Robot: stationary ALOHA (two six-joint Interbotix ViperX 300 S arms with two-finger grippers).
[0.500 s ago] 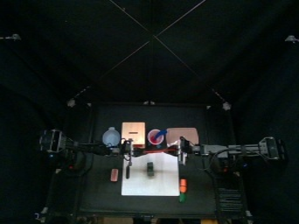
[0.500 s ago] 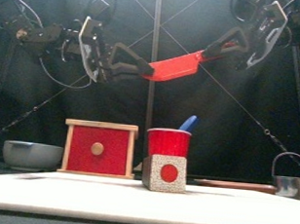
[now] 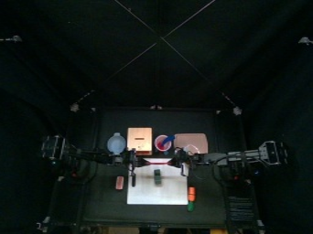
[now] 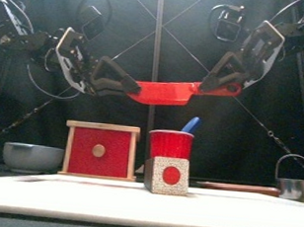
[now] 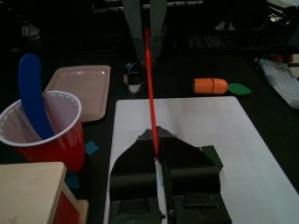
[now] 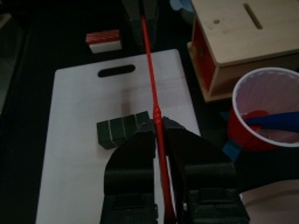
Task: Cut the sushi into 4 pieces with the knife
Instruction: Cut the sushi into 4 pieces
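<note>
My left hand (image 4: 114, 79) and right hand (image 4: 221, 83) pinch red knife (image 4: 166, 91) by ends, blade level above sushi roll (image 6: 121, 129) at 6 o'clock of red cup (image 4: 171, 145), for square cut.

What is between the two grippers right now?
The red knife spans the gap; the left gripper and the right gripper each grip one end. The front view shows it best.
</note>
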